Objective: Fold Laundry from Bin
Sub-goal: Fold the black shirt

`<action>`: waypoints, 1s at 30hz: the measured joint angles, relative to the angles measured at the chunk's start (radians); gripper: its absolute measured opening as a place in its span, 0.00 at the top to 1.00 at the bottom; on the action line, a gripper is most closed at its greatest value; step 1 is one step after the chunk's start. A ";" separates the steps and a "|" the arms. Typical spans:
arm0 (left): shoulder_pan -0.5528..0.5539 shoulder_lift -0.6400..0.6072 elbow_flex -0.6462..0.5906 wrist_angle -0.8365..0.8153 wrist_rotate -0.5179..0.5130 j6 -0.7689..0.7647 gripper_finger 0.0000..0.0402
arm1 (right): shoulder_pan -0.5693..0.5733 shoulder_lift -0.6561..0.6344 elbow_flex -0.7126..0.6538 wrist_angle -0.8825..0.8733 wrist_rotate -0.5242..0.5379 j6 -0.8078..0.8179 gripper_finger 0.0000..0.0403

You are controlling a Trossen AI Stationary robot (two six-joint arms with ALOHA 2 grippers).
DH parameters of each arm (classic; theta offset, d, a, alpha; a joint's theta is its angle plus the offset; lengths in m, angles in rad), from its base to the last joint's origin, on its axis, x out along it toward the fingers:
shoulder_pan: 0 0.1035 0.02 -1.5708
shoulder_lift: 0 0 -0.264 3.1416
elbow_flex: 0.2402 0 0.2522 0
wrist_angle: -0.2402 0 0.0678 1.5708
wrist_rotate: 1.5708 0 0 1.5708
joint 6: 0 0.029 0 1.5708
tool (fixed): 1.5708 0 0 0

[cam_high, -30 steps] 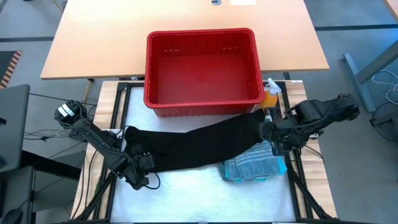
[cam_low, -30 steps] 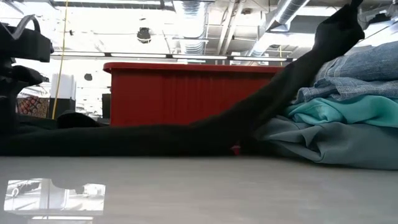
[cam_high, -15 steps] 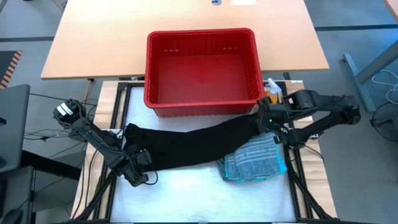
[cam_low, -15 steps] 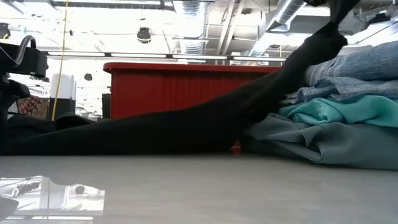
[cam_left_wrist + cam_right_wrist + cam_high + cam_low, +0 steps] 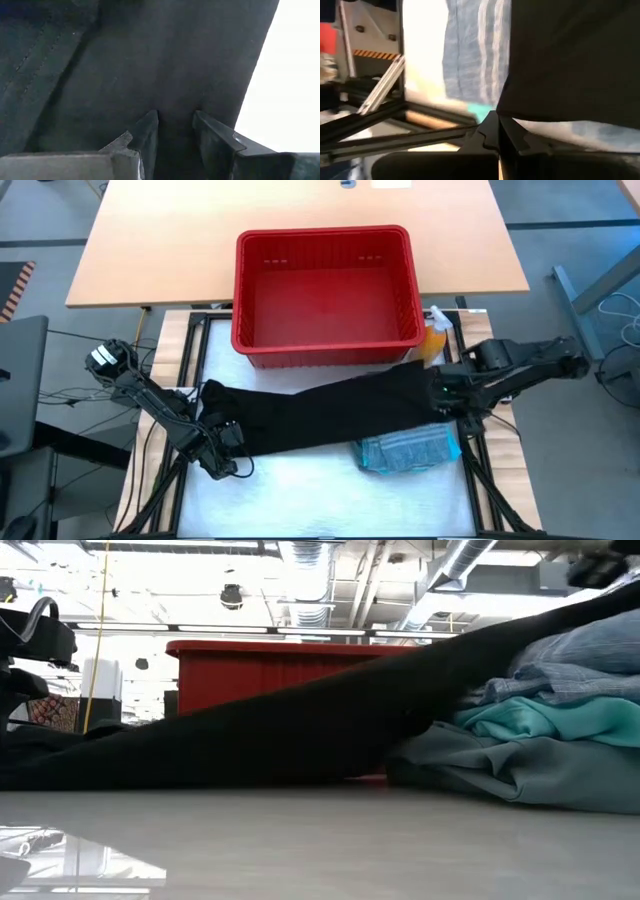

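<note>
A long black garment (image 5: 320, 412) lies stretched across the white table, from my left gripper (image 5: 222, 442) at the near left to my right gripper (image 5: 438, 392) at the right. Only my right gripper is shut on it. Its right end drapes over a stack of folded laundry (image 5: 410, 450), blue-grey striped cloth on top with teal and grey-green under it (image 5: 540, 730). The red bin (image 5: 325, 295) stands behind the garment, with nothing in it. My left gripper is partly open at the black garment's left end (image 5: 175, 140), its two fingers (image 5: 147, 132) pointing steeply down from above. The cloth around them lies on the table. One layer or several, I cannot tell. My right gripper holds the garment's right end at an edge (image 5: 506, 111) between its shut fingers (image 5: 490, 131), pointing steeply down. That end is raised a little and slopes down leftward to the table (image 5: 300, 730), lying over the folded stack.
An orange spray bottle (image 5: 435, 340) stands by the bin's right near corner, close to my right gripper. The wooden tabletop (image 5: 150, 240) reaches beyond the bin. White table (image 5: 300, 490) lies bare in front of the garment.
My right gripper has swung toward the bin and back, then sunk while tipping further down. The garment's right end, held high before, has come down and spread wider over the folded stack. The left end has stayed on the table.
</note>
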 joint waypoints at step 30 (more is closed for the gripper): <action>0.001 0.002 0.000 0.000 0.006 0.059 0.70 | 0.041 -0.119 0.017 -0.002 0.175 1.041 0.47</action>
